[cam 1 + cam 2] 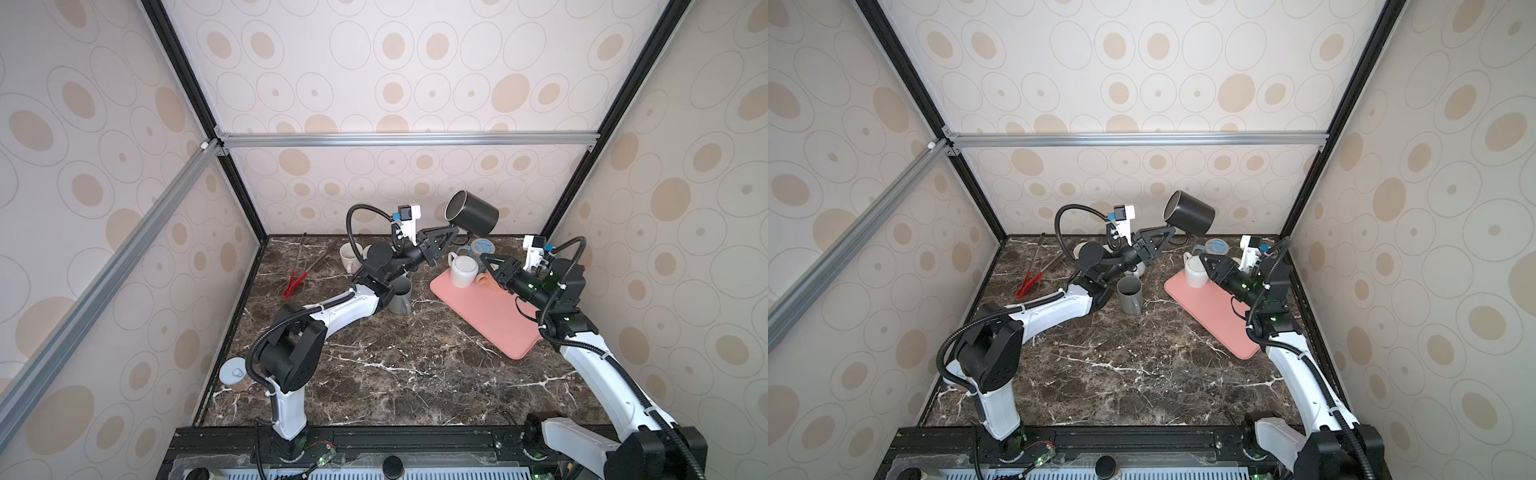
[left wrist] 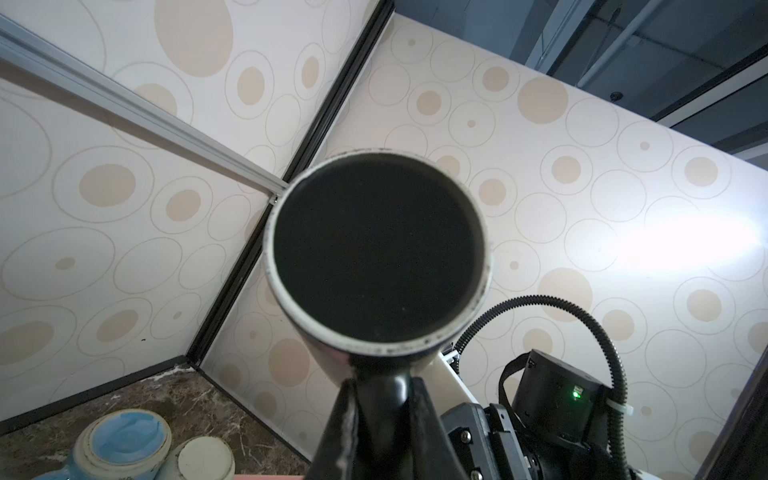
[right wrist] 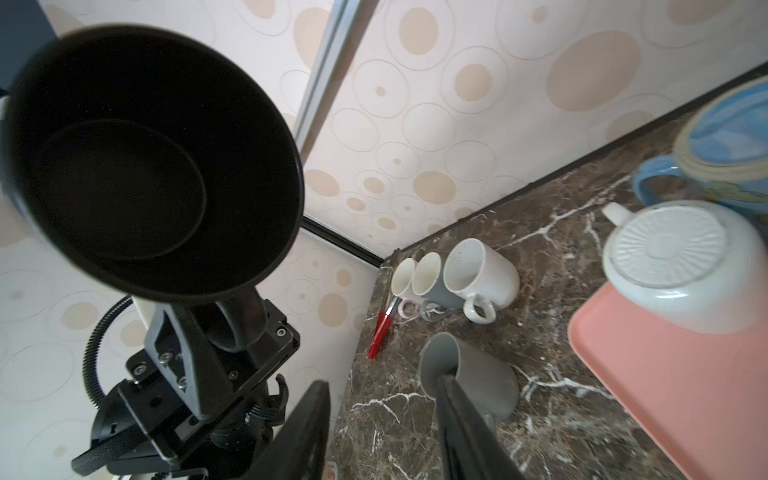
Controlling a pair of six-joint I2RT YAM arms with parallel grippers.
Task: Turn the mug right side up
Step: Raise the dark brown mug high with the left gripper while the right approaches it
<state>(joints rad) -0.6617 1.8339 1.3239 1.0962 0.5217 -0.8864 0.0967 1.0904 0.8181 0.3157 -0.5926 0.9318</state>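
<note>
Black, and tilted roughly on its side, the mug (image 1: 473,214) is held well above the bench (image 1: 395,374), near the back wall. It is gripped by the left claw (image 1: 451,227), which is clamped together on the handle alone. In both top views the mouth is turned rightward and a little downward, so the turn is judged to be about half done. The right claw (image 3: 386,424) is seen with its fingers apart and nothing between them. It hovers well above the pink tray (image 1: 498,324) and an inverted white mug (image 1: 463,270).

Several faults can be foreseen from here. Because only the handle is pinched, the body could swing about that narrow grip as the wrist is rolled further, and the weight hanging off to one side could work the handle loose. A slip would send the mug down onto the blue mug (image 1: 484,246) or the white mug, which sit below it. If the mug were lowered before it is fully upright, its base edge would be met first and it could tip over when released. A descent made without moving sideways could also strike the crockery beneath or the right claw nearby. The grey mug (image 1: 401,297) beside the left arm could be knocked by the forearm during the lowering.
</note>
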